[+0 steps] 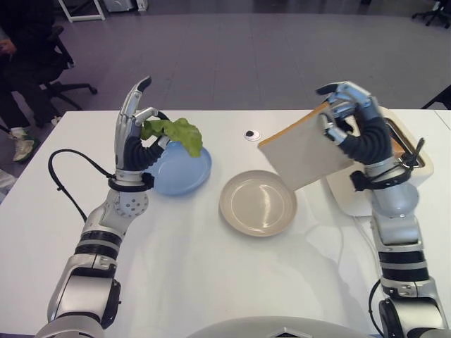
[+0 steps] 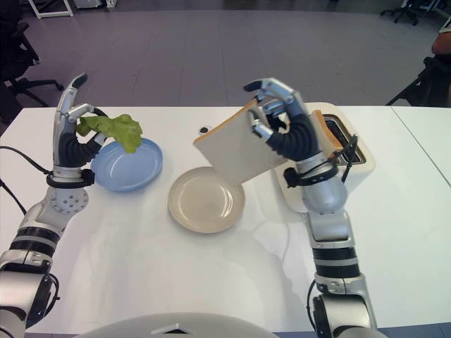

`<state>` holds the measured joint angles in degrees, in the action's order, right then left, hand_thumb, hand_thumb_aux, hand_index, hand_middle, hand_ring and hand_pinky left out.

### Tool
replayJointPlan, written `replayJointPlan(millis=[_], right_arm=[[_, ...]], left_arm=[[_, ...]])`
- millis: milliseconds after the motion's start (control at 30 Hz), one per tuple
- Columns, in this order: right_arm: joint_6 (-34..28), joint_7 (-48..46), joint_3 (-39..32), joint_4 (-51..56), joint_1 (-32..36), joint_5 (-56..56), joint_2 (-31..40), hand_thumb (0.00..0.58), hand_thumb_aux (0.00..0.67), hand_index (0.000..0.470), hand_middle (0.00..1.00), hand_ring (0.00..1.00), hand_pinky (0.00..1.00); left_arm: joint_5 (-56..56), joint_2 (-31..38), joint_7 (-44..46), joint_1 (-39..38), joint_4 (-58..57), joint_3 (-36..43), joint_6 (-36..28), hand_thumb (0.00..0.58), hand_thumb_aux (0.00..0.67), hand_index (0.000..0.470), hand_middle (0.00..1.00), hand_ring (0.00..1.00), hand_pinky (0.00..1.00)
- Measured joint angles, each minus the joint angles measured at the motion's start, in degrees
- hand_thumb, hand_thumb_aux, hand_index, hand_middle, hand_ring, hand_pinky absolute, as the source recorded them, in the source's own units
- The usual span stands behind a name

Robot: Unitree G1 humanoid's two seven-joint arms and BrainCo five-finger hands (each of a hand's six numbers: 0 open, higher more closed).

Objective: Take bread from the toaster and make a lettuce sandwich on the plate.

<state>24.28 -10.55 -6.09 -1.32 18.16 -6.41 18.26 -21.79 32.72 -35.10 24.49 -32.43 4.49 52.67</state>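
Observation:
My right hand [image 1: 356,123] is shut on a slice of bread [image 1: 303,155], pale with a tan crust, held tilted in the air above the right rim of the beige plate [image 1: 257,203]. The white toaster [image 1: 405,144] stands behind that hand, at the table's right. My left hand [image 1: 137,134] holds a green lettuce leaf [image 1: 176,132], lifted just over the left side of the blue bowl [image 1: 180,169]. The beige plate lies bare at the table's middle.
A black cable [image 1: 67,169] loops over the table at the far left. A small round black-and-white disc [image 1: 252,134] lies behind the plate. An office chair [image 1: 60,77] stands on the floor beyond the table's left corner.

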Motion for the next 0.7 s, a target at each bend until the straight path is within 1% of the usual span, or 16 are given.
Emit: replayJointPlan(millis=[67,167,300,367,467,500,533,567,600,667,700], right_arm=[[0.1,-1.0,-4.1,6.3,0.3,-2.3,-2.6,0.580,0.670,0.470,1.00,1.00,1.00],[1.1,-1.4,-8.0,15.5,2.0,-5.5,-5.0,0.580,0.670,0.470,1.00,1.00,1.00],[3.0,1.4,-11.5,31.6,6.9,-11.8,-6.6,0.580,0.670,0.470,1.00,1.00,1.00],[3.4,2.6,-12.5,37.1,8.8,-13.8,-6.8,0.580,0.670,0.470,1.00,1.00,1.00],[3.8,4.1,-14.6,42.9,9.9,-17.0,-6.9,0.580,0.670,0.470,1.00,1.00,1.00],[4.5,4.8,-15.1,43.6,10.1,-17.6,-7.0,0.524,0.462,0.324,1.00,1.00,1.00],[4.7,5.2,-15.2,43.8,10.2,-17.9,-6.9,0.000,0.000,0.000,0.93,0.93,0.93],[4.8,5.9,-15.3,44.0,10.4,-18.6,-6.9,0.000,0.000,0.000,0.84,0.84,0.84],[4.9,6.4,-15.3,43.9,10.4,-19.2,-6.7,0.000,0.000,0.000,0.71,0.71,0.71],[4.8,7.0,-15.0,43.0,10.2,-19.4,-5.8,0.000,0.000,0.000,0.42,0.42,0.42],[4.8,7.2,-14.4,41.7,10.0,-19.3,-5.3,0.000,0.000,0.000,0.25,0.25,0.25]], left_arm=[[3.0,-1.6,2.8,0.0,1.3,-0.6,1.6,0.580,0.670,0.470,0.05,0.05,0.05],[6.3,-3.5,7.4,-0.2,3.4,-0.9,4.4,0.580,0.670,0.470,0.04,0.04,0.04],[10.1,-5.9,14.2,-1.8,7.4,0.1,9.3,0.580,0.670,0.470,0.04,0.04,0.04],[9.3,-7.4,16.0,-2.0,7.8,0.5,9.9,0.580,0.670,0.470,0.04,0.04,0.04],[1.3,-10.5,16.2,-2.3,7.5,0.8,8.8,0.580,0.670,0.470,0.04,0.04,0.04],[-4.2,-10.8,14.3,-2.3,7.5,1.0,7.4,0.580,0.670,0.470,0.03,0.03,0.03],[-7.1,-10.9,13.1,-2.3,7.5,1.1,6.7,0.580,0.670,0.470,0.03,0.03,0.03],[-13.1,-11.1,10.6,-2.3,7.4,1.8,5.0,0.580,0.670,0.470,0.03,0.03,0.03],[-18.0,-11.1,8.5,-2.3,7.1,2.7,3.5,0.580,0.670,0.470,0.03,0.03,0.03],[-24.6,-11.2,5.3,-2.5,5.9,5.2,1.7,0.580,0.670,0.470,0.02,0.02,0.02],[-26.7,-11.1,3.7,-2.5,5.2,6.3,0.9,0.580,0.670,0.470,0.02,0.02,0.02]])
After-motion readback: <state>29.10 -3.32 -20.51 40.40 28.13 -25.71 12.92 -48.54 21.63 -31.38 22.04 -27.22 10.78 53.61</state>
